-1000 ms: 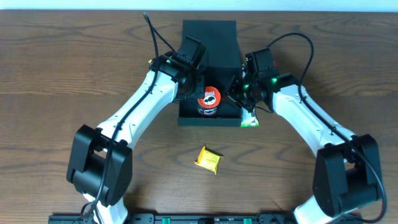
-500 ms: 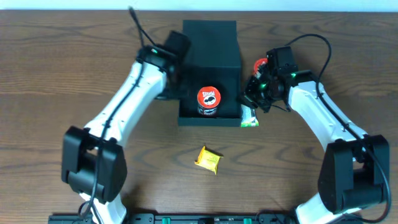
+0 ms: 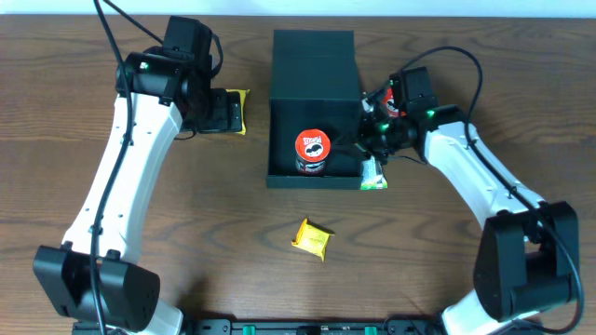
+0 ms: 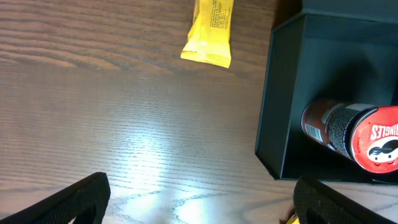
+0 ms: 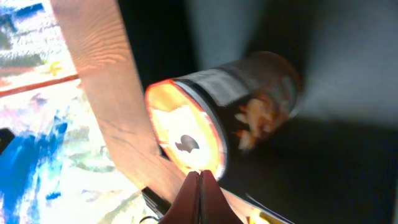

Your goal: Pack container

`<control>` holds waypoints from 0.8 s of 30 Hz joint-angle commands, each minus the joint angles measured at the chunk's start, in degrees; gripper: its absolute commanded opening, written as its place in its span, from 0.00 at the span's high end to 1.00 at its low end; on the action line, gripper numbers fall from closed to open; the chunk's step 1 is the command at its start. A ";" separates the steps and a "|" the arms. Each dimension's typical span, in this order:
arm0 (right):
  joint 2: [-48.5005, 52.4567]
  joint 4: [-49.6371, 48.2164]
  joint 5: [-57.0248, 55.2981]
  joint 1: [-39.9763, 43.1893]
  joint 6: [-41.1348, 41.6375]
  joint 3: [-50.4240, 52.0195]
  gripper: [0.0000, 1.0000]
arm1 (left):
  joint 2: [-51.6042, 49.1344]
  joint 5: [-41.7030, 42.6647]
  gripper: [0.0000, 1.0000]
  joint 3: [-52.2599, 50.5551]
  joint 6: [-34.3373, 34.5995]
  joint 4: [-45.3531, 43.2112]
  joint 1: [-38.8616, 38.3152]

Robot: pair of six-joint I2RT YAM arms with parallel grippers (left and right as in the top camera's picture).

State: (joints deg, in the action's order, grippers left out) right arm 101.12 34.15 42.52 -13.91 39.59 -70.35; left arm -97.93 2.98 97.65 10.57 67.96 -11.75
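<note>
The container [image 3: 314,79] is a dark square box at the table's back middle, also in the left wrist view [image 4: 277,106]. A red snack can [image 3: 312,149] stands upright inside it near the front wall [image 4: 357,130] [image 5: 211,118]. My left gripper [image 3: 222,113] [image 4: 205,205] hangs open and empty, high above the table to the left of the box. A yellow packet [image 3: 242,116] [image 4: 210,31] lies on the wood below it. My right gripper [image 3: 363,141] [image 5: 200,180] is shut and empty at the container's right wall.
A green-and-white packet [image 3: 374,175] lies against the container's front right corner. Another yellow packet [image 3: 313,238] lies in front of the box. A second red can [image 3: 389,96] shows partly behind the right arm.
My left gripper let go of the red can inside the container, rose, swung far to the left and opened wide. The right arm shifted only slightly beside the box.
</note>
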 commanded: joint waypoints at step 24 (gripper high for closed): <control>-0.26 -0.20 -11.23 -4.17 1.05 -1.01 0.98 | -0.20 0.07 0.05 0.70 -0.04 -0.37 0.04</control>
State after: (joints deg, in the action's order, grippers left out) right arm 101.12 33.85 32.34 -16.93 40.95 -70.39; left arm -97.93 2.98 97.65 10.46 67.51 -11.77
